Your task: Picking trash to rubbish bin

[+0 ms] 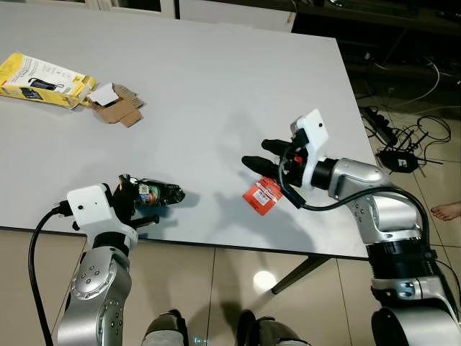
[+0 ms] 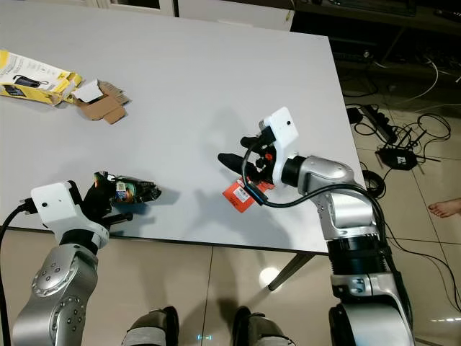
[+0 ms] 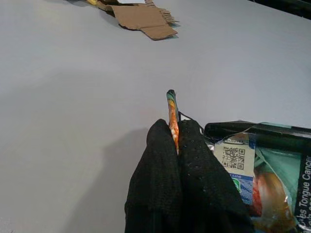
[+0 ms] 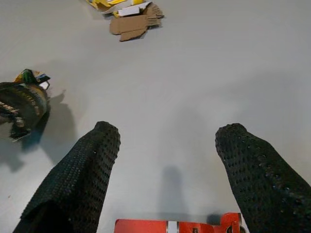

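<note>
Left gripper (image 1: 148,198), head views: fingers pinched together on a crumpled tobacco pouch (image 1: 155,193), held at the near edge of the grey table (image 1: 216,94), toward its near left corner. Right gripper (image 1: 259,155), same views: fingers spread apart, raised over the table near its near right corner, with an orange-red packet (image 1: 262,196) lying on the table just beneath it; the fingers do not touch the packet. A yellow carton (image 1: 43,79) lies at the table's far left, a torn piece of brown cardboard (image 1: 119,109) touching its right end. Black cables and a power strip (image 1: 378,124) lie on the tiled floor to the right of the table, and a person's bare foot (image 1: 448,210) shows at the right margin.

Left wrist view: both fingers (image 3: 194,170) pressed flat together, a thin edge of the pouch clamped between them; the pouch's printed body with a QR code bulges beside them. The cardboard (image 3: 143,19) lies well apart across the table.

Right wrist view: two fingers (image 4: 82,170) stand wide apart above the table surface. The packet (image 4: 180,226) lies below and between them. The left gripper's pouch (image 4: 22,102) is off to one side, the carton (image 4: 104,4) and cardboard (image 4: 133,23) farther away.
</note>
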### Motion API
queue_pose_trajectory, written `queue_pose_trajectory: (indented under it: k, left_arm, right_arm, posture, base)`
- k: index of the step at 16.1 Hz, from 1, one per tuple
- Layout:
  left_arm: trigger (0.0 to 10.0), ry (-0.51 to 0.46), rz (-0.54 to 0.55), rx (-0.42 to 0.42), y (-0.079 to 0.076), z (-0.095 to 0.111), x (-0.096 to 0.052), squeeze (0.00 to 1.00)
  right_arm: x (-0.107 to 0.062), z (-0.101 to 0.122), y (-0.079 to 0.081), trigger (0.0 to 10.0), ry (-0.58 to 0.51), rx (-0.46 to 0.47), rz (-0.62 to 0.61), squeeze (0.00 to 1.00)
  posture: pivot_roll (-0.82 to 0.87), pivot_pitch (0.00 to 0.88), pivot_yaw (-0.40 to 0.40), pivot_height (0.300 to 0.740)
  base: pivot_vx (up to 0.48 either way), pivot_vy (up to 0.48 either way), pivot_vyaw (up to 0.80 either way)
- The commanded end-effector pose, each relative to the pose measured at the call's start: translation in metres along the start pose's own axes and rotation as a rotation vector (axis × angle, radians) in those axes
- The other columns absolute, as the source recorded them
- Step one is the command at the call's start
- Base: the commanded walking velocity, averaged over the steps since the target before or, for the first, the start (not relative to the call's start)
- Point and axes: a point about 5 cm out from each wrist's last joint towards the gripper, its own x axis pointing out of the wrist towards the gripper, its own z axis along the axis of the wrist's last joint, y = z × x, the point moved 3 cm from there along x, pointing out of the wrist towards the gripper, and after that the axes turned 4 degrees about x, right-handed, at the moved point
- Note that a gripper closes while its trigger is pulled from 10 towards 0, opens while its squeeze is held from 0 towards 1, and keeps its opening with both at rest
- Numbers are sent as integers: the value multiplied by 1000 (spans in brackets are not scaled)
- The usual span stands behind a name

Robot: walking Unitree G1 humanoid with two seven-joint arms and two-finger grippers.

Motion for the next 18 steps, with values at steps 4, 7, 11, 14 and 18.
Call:
queue_pose_trajectory:
  k: [4, 7, 11, 14, 18]
  left_arm:
    - [10000, 12, -11, -3, 0, -4, 3, 0]
    - [10000, 14, -16, -1, -1, -4, 5, 0]
    - [10000, 17, -25, 8, 0, -5, 5, 0]
    - [10000, 16, -24, 12, 1, -4, 6, 0]
    - [10000, 19, -22, 5, -1, -6, 5, 0]
  right_arm:
    - [8, 2, -15, 10000, 34, -65, -146, 0]
    - [18, -4, -17, 10000, 68, -191, -157, 0]
    - [15, 9, -15, 10000, 65, -423, 43, 0]
    - [12, 25, -23, 10000, 104, -524, 108, 0]
    - [13, 22, -31, 10000, 206, -620, 178, 0]
  posture:
    - [13, 131, -64, 740]
    - [17, 123, -59, 740]
    - [18, 122, -50, 740]
    - [22, 121, -52, 740]
    - [24, 122, -56, 740]
  base:
    - [0, 0, 0]
    - [0, 0, 0]
    - [0, 0, 0]
    - [0, 0, 0]
    - [0, 0, 0]
